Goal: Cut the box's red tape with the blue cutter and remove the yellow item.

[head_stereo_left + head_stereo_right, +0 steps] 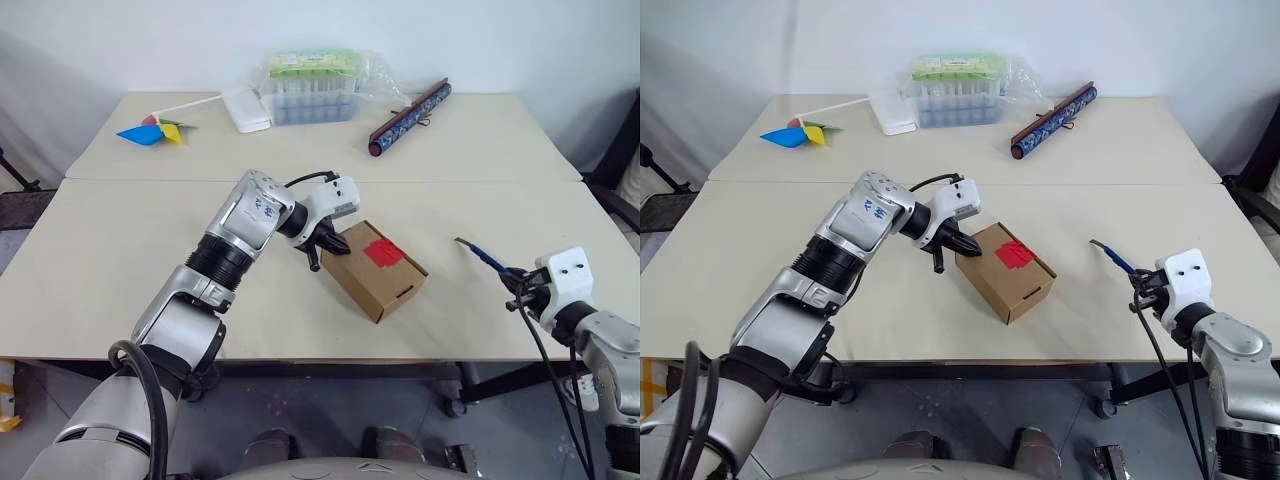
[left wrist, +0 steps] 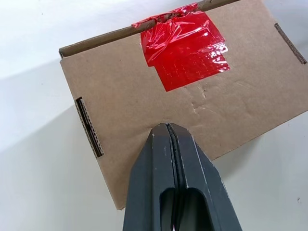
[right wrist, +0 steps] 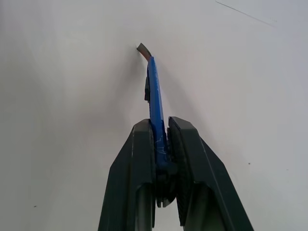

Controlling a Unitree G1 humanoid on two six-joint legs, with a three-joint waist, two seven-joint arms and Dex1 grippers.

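The brown cardboard box (image 1: 392, 285) lies closed in the middle of the near table, turned at an angle. The red tape (image 1: 381, 251) sits crumpled across its top seam (image 2: 185, 45). My left gripper (image 1: 335, 243) is shut and empty, its fingertips (image 2: 159, 137) at the box's top near its left end. My right gripper (image 1: 518, 290) hangs low over the table to the right of the box, shut on the blue cutter (image 3: 154, 91). The cutter's blade tip (image 1: 462, 241) points toward the box. The yellow item is at the far left, below the table.
On the far table lie a blue-yellow pinwheel (image 1: 150, 131), a white flat block (image 1: 246, 110), a clear plastic case of tubes (image 1: 310, 88) and a dark patterned roll (image 1: 410, 117). The near table's front edge (image 1: 300, 358) runs just below the box.
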